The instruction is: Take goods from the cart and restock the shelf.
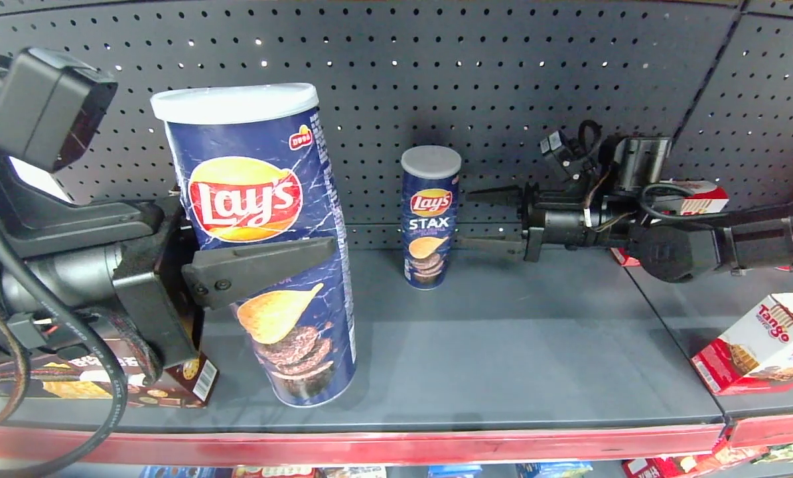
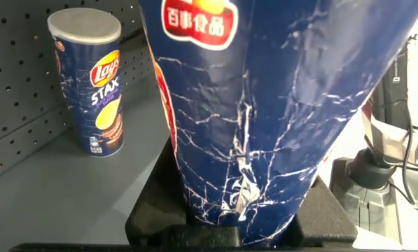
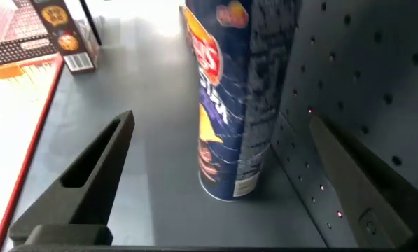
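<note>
Holding a tall dark blue cardboard chip can with a white plastic lid (image 1: 263, 245) in my left gripper (image 1: 303, 252), over the front of the grey metal shelf with a red front edge (image 1: 502, 345)

My left fingers (image 1: 263, 262) are closed around the can's middle, and it leans slightly; whether its base touches the shelf I cannot tell. My right gripper (image 1: 466, 220) sits at the back of the shelf, fingers spread wide, their tips just beside a second dark blue chip can with a grey lid (image 1: 429, 219), which stands upright against the dark perforated back panel (image 1: 502, 79). A brown box (image 1: 170, 388) lies under my left arm, and a red and white wafer box (image 1: 761, 345) sits on the next shelf section
</note>
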